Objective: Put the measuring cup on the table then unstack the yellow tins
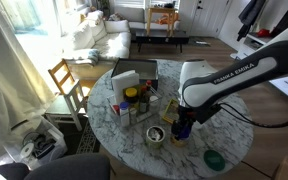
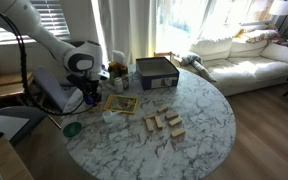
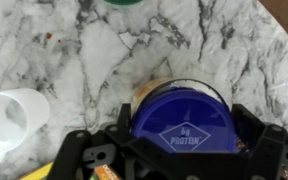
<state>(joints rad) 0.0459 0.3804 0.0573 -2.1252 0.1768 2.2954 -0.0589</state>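
Note:
The blue-lidded jar (image 3: 184, 118) fills the lower middle of the wrist view, printed "6g PROTEIN", standing on the marble table (image 3: 214, 45). My gripper (image 3: 184, 130) is open, one black finger (image 3: 119, 145) close on each side of the jar; whether they touch it is unclear. In an exterior view the gripper (image 1: 184, 127) hangs low over the table's near side, the jar's blue showing at its tip. A pale yellow tin (image 1: 156, 134), dark inside, stands just beside it; I cannot tell whether two are stacked. In the other exterior view my gripper (image 2: 88, 98) is at the table's left edge.
A flat green disc (image 1: 214, 158) lies near the table edge. A white cup (image 3: 9, 115) stands left of the gripper. Jars and a box (image 1: 134, 85) crowd the far side. Wooden blocks (image 2: 162, 123) lie mid-table. A wooden chair (image 1: 66, 78) stands behind.

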